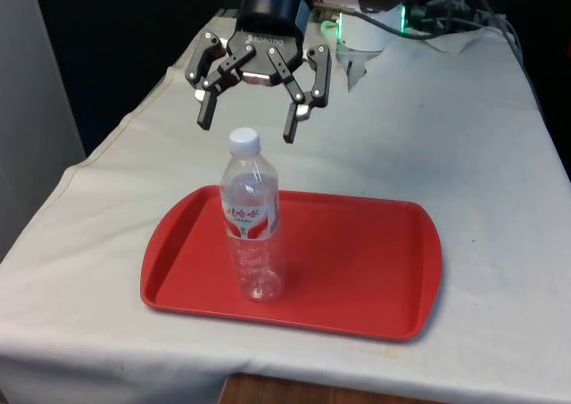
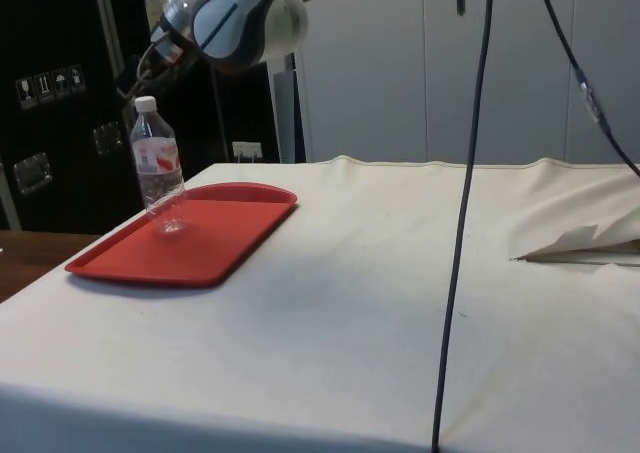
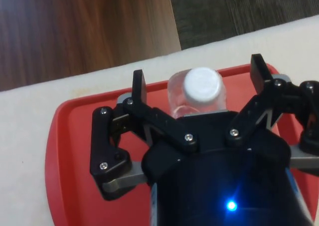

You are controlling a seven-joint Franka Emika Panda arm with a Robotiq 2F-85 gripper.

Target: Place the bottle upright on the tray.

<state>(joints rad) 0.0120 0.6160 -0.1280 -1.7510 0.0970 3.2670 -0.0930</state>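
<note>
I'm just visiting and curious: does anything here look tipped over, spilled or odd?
Nothing stands out. The bottle stands upright on the red tray, cap on, with no spill visible around it. The end effector hangs open just above the cap, not touching it. The white cloth has a few wrinkles.

The gripper (image 1: 248, 124) is black, with two thin fingers (image 1: 207, 108) on jointed bars. Small silver screws (image 3: 188, 137) dot the bars. The arm (image 2: 235, 18) is white and rounded, with grey bands and dark cables.
</note>
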